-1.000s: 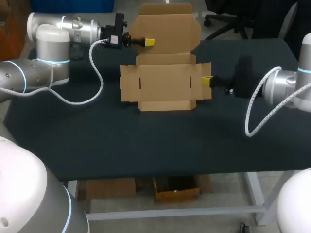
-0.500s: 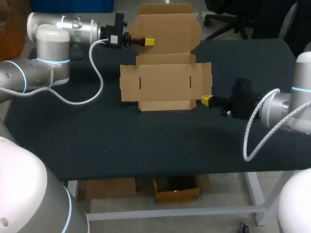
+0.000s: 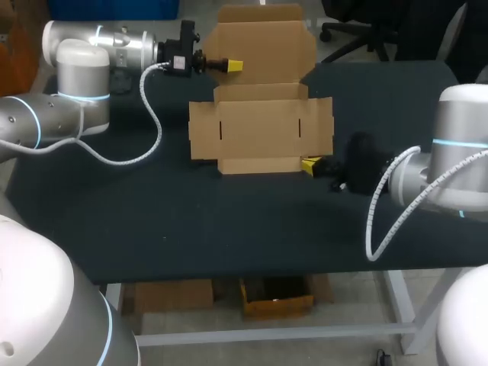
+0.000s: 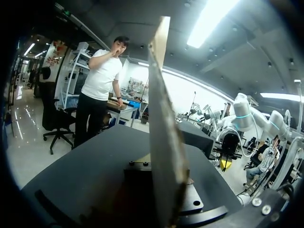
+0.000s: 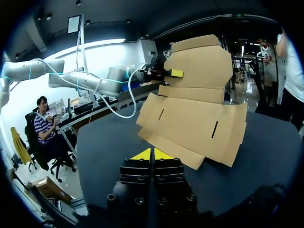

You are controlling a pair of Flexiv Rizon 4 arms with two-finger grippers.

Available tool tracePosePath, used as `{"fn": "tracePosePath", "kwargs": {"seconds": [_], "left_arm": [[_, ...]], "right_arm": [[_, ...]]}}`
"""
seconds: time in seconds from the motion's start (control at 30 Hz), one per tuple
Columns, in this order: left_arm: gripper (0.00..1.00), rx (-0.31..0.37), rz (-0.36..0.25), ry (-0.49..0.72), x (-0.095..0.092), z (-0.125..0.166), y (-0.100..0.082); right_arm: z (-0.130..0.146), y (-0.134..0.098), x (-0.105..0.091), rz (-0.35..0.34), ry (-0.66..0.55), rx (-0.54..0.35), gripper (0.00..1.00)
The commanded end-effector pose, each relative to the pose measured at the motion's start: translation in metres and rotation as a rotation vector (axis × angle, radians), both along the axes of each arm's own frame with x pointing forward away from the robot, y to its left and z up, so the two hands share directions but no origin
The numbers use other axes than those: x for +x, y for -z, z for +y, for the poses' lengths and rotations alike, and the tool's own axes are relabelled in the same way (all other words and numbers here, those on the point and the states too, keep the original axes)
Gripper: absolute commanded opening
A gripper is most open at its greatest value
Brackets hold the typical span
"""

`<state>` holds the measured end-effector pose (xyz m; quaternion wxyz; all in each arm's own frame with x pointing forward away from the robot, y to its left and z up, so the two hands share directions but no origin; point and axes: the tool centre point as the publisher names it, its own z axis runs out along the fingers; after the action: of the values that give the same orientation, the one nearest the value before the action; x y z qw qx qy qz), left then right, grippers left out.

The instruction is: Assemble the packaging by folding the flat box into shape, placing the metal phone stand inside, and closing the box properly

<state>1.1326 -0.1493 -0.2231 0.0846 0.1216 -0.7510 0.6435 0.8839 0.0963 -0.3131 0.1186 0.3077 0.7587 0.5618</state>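
Note:
The cardboard box (image 3: 261, 128) lies unfolded on the black table (image 3: 229, 221), with its lid panel (image 3: 263, 42) standing up at the back. My left gripper (image 3: 233, 66) is shut on the lid's left edge. In the left wrist view the lid (image 4: 164, 128) shows edge-on, running up from between the fingers of that gripper (image 4: 164, 190). My right gripper (image 3: 311, 164) is shut and empty, low at the box's front right corner. In the right wrist view its yellow tips (image 5: 152, 154) meet just short of the box's front flap (image 5: 175, 149). No phone stand is in view.
A white cable (image 3: 149, 114) hangs from my left arm over the table's left side. Bare table stretches in front of the box and to its left. My right arm's body (image 3: 450, 168) stands over the table's right edge.
My right gripper has left the box's right side flap and moved forward and slightly left to the front right corner. The left arm and the lid have stayed put.

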Motion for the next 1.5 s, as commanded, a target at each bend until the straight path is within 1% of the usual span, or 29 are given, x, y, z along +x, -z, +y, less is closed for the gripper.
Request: {"fn": "tracePosePath", "kwargs": {"seconds": [0.03, 0.17, 0.3, 0.37, 0.57, 0.83, 1.17, 1.3, 1.47, 1.5], "left_arm": [[0.00, 0.007, -0.009, -0.010, -0.005, -0.002, -0.001], [0.00, 0.012, -0.021, -0.018, -0.011, -0.002, -0.003], [0.00, 0.024, -0.035, -0.036, -0.017, -0.002, -0.005], [0.00, 0.025, -0.037, -0.040, -0.018, -0.002, -0.005], [0.00, 0.022, -0.049, -0.042, -0.024, -0.002, -0.006], [0.00, 0.022, -0.070, -0.033, -0.039, -0.003, -0.010], [0.00, 0.017, -0.084, -0.017, -0.051, -0.004, -0.009], [0.00, 0.013, -0.087, -0.010, -0.053, -0.004, -0.009], [0.00, 0.015, -0.089, -0.003, -0.055, -0.004, -0.009], [0.00, 0.016, -0.090, -0.002, -0.055, -0.004, -0.009]], "right_arm": [[0.017, 0.009, 0.000, -0.014, 0.026, -0.023, 0.00], [0.022, 0.014, -0.001, -0.021, 0.026, -0.053, 0.00], [0.025, 0.018, -0.001, -0.022, 0.026, -0.060, 0.00], [0.027, 0.021, 0.000, -0.005, 0.064, -0.083, 0.00], [0.027, 0.021, 0.000, -0.005, 0.064, -0.083, 0.00], [0.027, 0.021, 0.000, -0.005, 0.064, -0.083, 0.00], [0.027, 0.021, 0.000, -0.005, 0.064, -0.083, 0.00], [0.040, 0.032, 0.002, -0.070, 0.077, -0.069, 0.00], [0.054, 0.036, 0.006, -0.152, 0.081, -0.067, 0.00], [0.056, 0.037, 0.006, -0.161, 0.076, -0.053, 0.00]]}}
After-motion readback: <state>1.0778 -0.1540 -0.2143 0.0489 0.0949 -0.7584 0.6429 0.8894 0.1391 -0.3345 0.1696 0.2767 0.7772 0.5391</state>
